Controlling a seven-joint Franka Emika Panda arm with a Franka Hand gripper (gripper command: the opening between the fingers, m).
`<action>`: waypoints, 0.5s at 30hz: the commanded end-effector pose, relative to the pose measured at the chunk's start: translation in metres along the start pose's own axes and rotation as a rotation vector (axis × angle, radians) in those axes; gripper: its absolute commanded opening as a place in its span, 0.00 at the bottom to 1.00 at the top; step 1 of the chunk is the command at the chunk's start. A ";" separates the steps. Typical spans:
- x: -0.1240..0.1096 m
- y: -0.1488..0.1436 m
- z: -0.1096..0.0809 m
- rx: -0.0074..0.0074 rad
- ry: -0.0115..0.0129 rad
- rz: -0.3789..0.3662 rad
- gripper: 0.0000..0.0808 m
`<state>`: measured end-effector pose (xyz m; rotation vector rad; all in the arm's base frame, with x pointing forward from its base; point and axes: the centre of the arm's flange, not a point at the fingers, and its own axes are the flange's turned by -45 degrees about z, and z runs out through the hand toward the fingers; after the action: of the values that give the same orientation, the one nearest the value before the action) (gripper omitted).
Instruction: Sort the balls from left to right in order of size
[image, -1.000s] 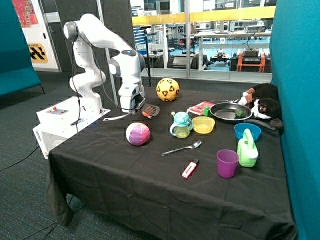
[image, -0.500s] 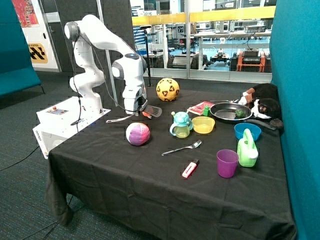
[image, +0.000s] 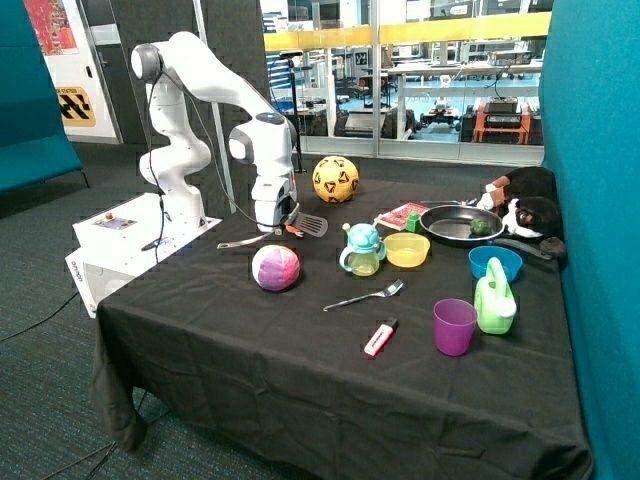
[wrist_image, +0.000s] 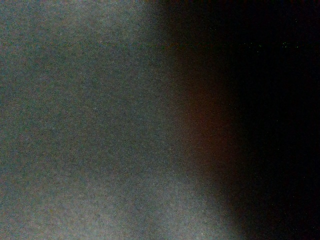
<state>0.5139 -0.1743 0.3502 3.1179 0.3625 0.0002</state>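
a: starting at the near edge of the black table (image: 250, 350), what lies in front?

b: a red-and-white marker (image: 380, 338) and a purple cup (image: 454, 326), with a green watering can (image: 495, 301) just beside the cup. a metal fork (image: 364, 296) lies behind the marker.

a: where are the balls?

b: the mid-sized pink, white and purple ball (image: 275, 267) rests on the cloth toward the side where the robot's base stands. the large yellow ball (image: 336, 179) with black marks sits near the far edge, well apart from it. the small orange-yellow ball cannot be made out in either view.

a: and the gripper?

b: the gripper (image: 272, 226) hangs low over the table, just behind the soft ball and right at a spatula (image: 303, 224). whether its fingers are parted or closed cannot be told; the wrist view shows only a blurred grey and dark surface.

a: what fills the middle and far side?

b: a teal-lidded sippy cup (image: 362, 249), a yellow bowl (image: 407, 249), a blue bowl (image: 495, 263), then a frying pan (image: 458, 223) holding a small green round thing (image: 481, 227), and a plush toy (image: 525, 203) at the far corner.
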 end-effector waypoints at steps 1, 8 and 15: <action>0.001 -0.002 0.012 0.0027 0.0002 0.003 0.00; -0.002 -0.006 0.024 0.0027 0.0002 -0.007 0.00; -0.001 -0.011 0.031 0.0027 0.0002 -0.011 0.00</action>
<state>0.5117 -0.1686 0.3306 3.1167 0.3668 -0.0026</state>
